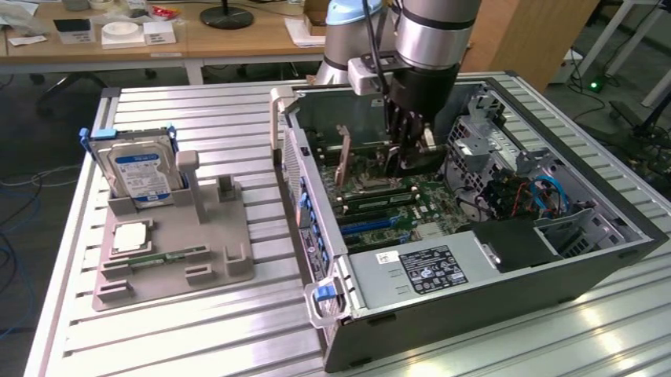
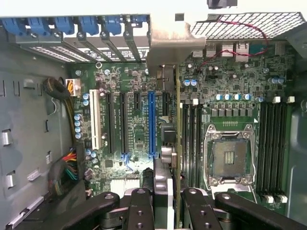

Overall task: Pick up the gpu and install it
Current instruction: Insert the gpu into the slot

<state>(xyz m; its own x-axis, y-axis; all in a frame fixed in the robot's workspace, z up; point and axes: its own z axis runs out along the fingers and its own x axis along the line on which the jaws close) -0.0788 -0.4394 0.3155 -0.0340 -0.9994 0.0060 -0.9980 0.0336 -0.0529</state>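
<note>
Bright overhead light, table glare

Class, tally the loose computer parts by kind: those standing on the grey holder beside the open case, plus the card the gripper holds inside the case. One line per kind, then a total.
Silver hard drive with blue-white label: 1
Square silver processor chip: 1
Narrow green memory stick: 1
Green gpu card with black cooler: 1
Total: 4

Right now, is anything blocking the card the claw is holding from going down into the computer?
Nothing visible blocks it. The claw holds the gpu edge-on above the motherboard, inside the open case. The slots beneath look bare.
</note>
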